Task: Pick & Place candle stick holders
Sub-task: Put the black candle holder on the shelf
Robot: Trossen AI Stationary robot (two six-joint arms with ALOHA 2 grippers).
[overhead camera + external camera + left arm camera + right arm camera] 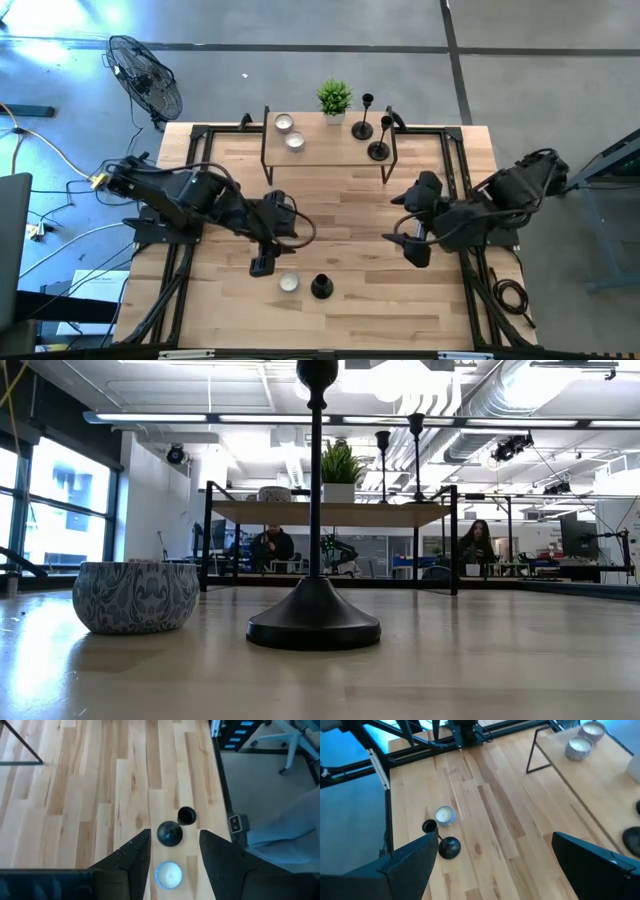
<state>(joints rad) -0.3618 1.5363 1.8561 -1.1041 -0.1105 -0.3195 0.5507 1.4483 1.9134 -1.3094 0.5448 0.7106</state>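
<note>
High view: left pincer open, apparently empty, above candlestick holder; right pincer wide open.

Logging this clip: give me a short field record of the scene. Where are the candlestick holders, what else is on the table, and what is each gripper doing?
holders on shelf: two black candlestick holders, upright on the raised wooden shelf
holder on table: third candlestick holder, upright near the front edge
beside it: small patterned candle bowl
also on shelf: two candle bowls, potted plant
left gripper: open, empty, above the table by the bowl
right gripper: wide open, empty, above the table's right side
</note>
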